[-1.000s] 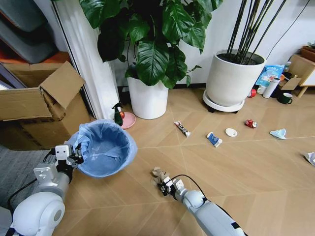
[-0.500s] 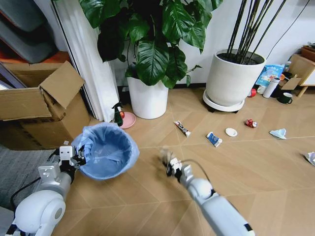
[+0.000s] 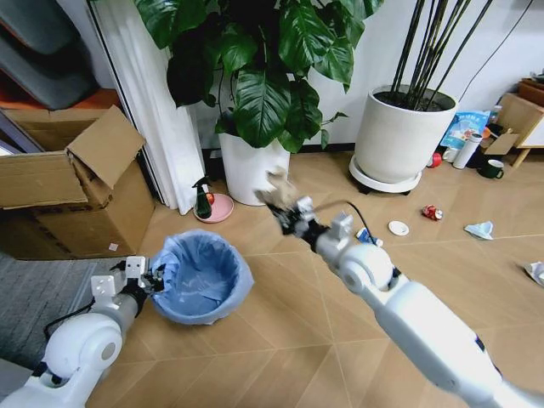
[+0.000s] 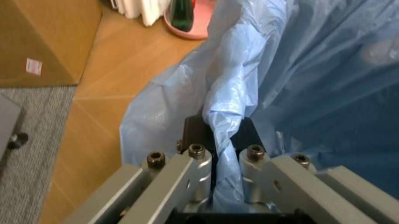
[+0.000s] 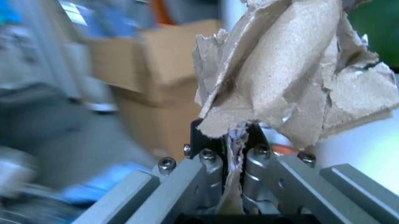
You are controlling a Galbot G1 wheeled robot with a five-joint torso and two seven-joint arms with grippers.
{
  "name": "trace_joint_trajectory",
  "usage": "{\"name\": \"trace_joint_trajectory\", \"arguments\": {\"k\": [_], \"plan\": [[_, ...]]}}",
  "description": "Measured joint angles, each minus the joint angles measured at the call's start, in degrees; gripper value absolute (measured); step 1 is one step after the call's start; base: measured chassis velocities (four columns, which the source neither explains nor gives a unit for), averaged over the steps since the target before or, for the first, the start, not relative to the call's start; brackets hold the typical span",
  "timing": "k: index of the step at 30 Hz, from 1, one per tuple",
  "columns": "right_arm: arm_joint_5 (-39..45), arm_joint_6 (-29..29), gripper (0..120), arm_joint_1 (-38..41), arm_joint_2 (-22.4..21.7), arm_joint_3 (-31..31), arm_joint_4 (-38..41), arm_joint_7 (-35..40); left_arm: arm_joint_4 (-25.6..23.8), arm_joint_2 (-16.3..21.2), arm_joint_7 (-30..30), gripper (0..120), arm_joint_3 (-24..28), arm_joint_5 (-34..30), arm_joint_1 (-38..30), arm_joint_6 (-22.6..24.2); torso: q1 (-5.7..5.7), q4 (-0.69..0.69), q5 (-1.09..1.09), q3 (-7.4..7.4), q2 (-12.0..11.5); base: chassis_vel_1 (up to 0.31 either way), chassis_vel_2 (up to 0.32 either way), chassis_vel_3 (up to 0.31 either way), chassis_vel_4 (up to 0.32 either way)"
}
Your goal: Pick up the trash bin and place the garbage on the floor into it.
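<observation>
The trash bin [image 3: 202, 276], lined with a crinkly light blue bag [image 4: 324, 93], hangs low at the left. My left gripper [image 3: 149, 277] is shut on the bin's near-left rim, and the bag is pinched between its fingers [image 4: 198, 186]. My right gripper [image 3: 285, 210] is raised above and to the right of the bin, shut on a crumpled brown paper wad [image 3: 274, 184] [image 5: 293, 79]. More garbage lies on the floor to the right: a white disc [image 3: 399, 228], a red can [image 3: 433, 212] and a pale blue scrap [image 3: 481, 229].
An open cardboard box [image 3: 76, 183] stands at the left beside a grey rug [image 3: 25, 306]. Two white plant pots [image 3: 255, 170] [image 3: 395, 140] stand at the back, with a pink dish [image 3: 221, 210] between box and pot. A thermos [image 3: 467, 151] and mug [image 3: 492, 170] stand far right.
My right gripper has lifted the paper wad off the floor and swung it up and away toward the plants. The bin, held by the left gripper, has shifted lower and slightly right.
</observation>
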Motion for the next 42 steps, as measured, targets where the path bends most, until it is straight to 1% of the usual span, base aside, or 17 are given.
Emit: {"name": "trace_joint_trajectory", "arguments": {"k": [1,4,6,11,14,17,18,22,24,26,27,32,33,35,36,40,42], "plan": [[1.94,-0.22,0,1.91,2.18,-2.88,0.33,0.50,0.09,-0.22,-0.46,0,0.49,-0.64,-0.50,0.24,0.00,0.04,0.00,-0.01,0.00,0.000,0.000,0.000,0.000],[3.21,-0.36,0,2.93,3.52,-4.89,0.52,1.01,0.38,-0.35,-0.76,0,1.06,-1.00,-1.29,0.37,0.00,0.03,-0.03,-0.01,0.00,0.000,0.000,0.000,0.000],[4.79,-0.47,0,3.98,5.28,-8.66,0.53,1.86,1.11,-0.40,-0.97,0,2.15,-1.46,-2.71,0.58,0.00,0.02,-0.02,-0.01,0.00,0.000,0.000,0.000,0.000],[4.89,-0.47,0,3.64,5.68,-12.75,0.06,1.88,1.81,-0.43,-1.00,0,2.34,-2.40,-3.55,0.71,0.00,-0.02,-0.02,-0.01,0.00,0.000,0.000,0.000,0.000],[3.61,-1.01,0,2.98,5.59,-13.39,-0.64,1.64,1.83,-0.49,-1.08,0,1.98,-2.78,-3.61,0.71,-0.01,-0.02,-0.02,-0.01,0.00,0.000,0.000,0.000,0.000],[1.85,-1.21,12,2.23,5.24,-13.71,-1.40,1.18,1.62,-0.27,-1.12,0,1.51,-3.03,-3.58,0.71,-0.01,-0.01,-0.02,-0.01,0.00,0.000,0.000,0.000,0.000],[1.85,-1.21,12,2.23,5.24,-13.71,-1.40,1.18,1.62,-0.27,-1.12,0,1.51,-3.03,-3.58,0.71,-0.01,-0.01,-0.02,-0.01,0.00,0.000,0.000,0.000,0.000],[0.92,-1.00,32,1.80,4.93,-13.78,-2.04,1.17,1.46,-0.17,-1.12,0,1.25,-3.22,-3.77,0.70,-0.01,-0.01,-0.02,-0.01,0.00,0.000,0.000,0.000,0.000],[0.78,-0.94,35,1.79,4.88,-13.76,-2.18,1.18,1.39,-0.14,-1.12,0,1.19,-3.26,-3.77,0.69,-0.01,-0.01,-0.02,-0.01,0.00,0.000,0.000,0.000,0.000],[0.35,-0.76,46,1.74,4.75,-13.79,-2.54,1.24,1.22,-0.08,-1.12,0,1.10,-3.30,-3.76,0.64,-0.01,-0.01,-0.02,-0.01,0.00,0.000,0.000,0.000,0.000],[0.35,-0.76,46,1.74,4.75,-13.79,-2.54,1.24,1.22,-0.08,-1.12,0,1.10,-3.30,-3.76,0.64,-0.01,-0.01,-0.02,-0.01,0.00,0.000,0.000,0.000,0.000],[-0.79,-0.39,67,1.59,4.73,-14.03,-3.14,1.33,0.81,0.28,-1.12,0,0.65,-3.46,-3.55,0.57,-0.01,0.00,-0.01,-0.01,0.00,0.000,0.000,0.000,0.000],[-0.79,-0.39,67,1.59,4.73,-14.03,-3.14,1.33,0.81,0.28,-1.12,0,0.65,-3.46,-3.55,0.57,-0.01,0.00,-0.01,-0.01,0.00,0.000,0.000,0.000,0.000],[-0.90,-0.39,79,1.58,4.42,-14.33,-3.19,1.53,0.65,0.53,-1.09,0,0.29,-3.67,-3.50,0.49,-0.01,-0.01,-0.01,-0.01,0.00,0.000,0.000,0.000,0.000],[-0.90,-0.39,79,1.58,4.42,-14.33,-3.19,1.53,0.65,0.53,-1.09,0,0.29,-3.67,-3.50,0.49,-0.01,-0.01,-0.01,-0.01,0.00,0.000,0.000,0.000,0.000],[-1.07,-0.39,88,1.60,4.10,-14.56,-3.22,1.79,0.60,0.67,-1.04,0,0.04,-3.79,-3.44,0.43,-0.01,-0.01,-0.01,-0.01,0.00,0.000,0.000,0.000,0.000],[-1.11,-0.39,97,1.71,3.86,-14.67,-3.24,2.03,0.55,0.80,-0.99,0,-0.24,-3.94,-3.36,0.42,-0.01,-0.01,-0.01,-0.01,0.00,0.000,0.000,0.000,0.000]]}}
